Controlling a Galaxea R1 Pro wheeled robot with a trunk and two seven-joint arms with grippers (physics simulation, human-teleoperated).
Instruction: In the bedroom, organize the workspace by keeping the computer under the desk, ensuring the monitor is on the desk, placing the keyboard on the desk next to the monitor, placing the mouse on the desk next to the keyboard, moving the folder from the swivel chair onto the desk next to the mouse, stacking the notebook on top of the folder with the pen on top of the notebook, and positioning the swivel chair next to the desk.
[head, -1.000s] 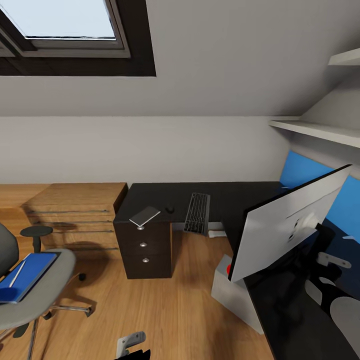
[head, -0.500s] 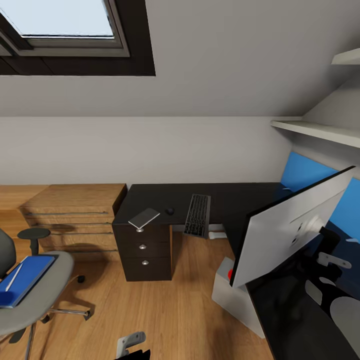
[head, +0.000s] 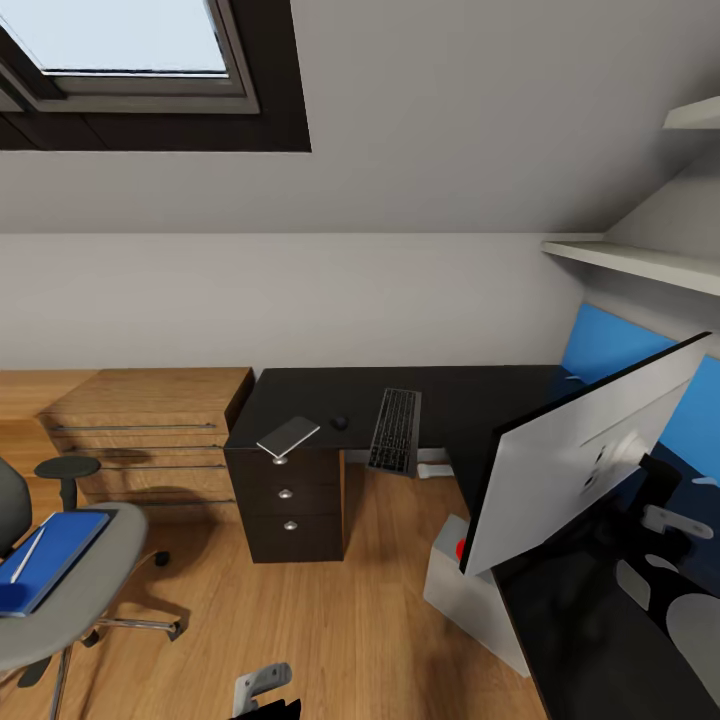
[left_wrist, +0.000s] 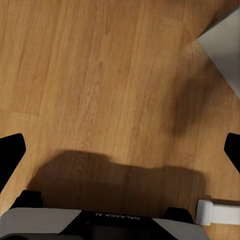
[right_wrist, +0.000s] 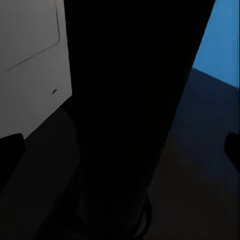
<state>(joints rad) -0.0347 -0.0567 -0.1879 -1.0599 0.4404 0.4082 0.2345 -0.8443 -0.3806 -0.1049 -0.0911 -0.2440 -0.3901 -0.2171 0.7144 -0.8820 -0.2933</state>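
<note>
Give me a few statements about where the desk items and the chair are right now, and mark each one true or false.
1. The blue folder lies on the swivel chair seat. True.
2. The keyboard is on the floor. False: it lies on the black desk, overhanging its front edge.
3. The mouse sits on the desk between the notebook and the keyboard. True.
4. The notebook is stacked on the folder. False: it lies on the desk above the drawer unit, apart from the folder.
5. The pen lies on the folder. True.
6. The monitor lies flat on the floor. False: it is on the desk, showing its white back.
</note>
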